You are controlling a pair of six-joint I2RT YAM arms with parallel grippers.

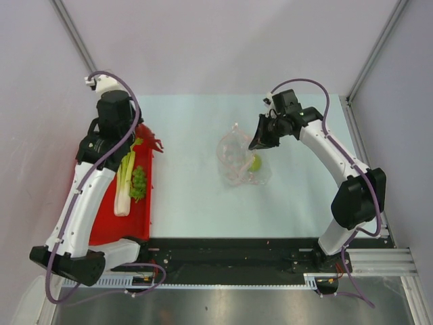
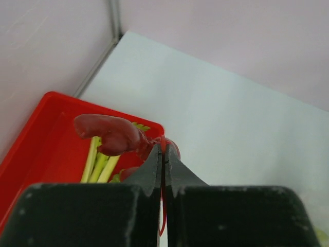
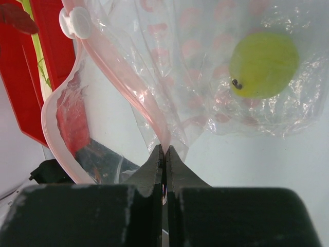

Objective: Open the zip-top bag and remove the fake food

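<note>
Table [image 1: 189, 189]: tray [image 1: 111, 229] at left, holding stalk [image 1: 124, 191] and grapes [image 1: 139, 183], lobster [image 2: 110, 135] over its far corner; bag [image 1: 233, 157] right of centre, pear [image 1: 256, 163] inside.

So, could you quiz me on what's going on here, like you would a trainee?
1. True or false: the pear is inside the zip-top bag.
2. What does the left claw pinch? A) the lobster B) a banana C) a spoon
3. Fill in the blank: the stalk vegetable lies in the red ____.

Key: 1 true; 2 A; 3 tray.
</note>
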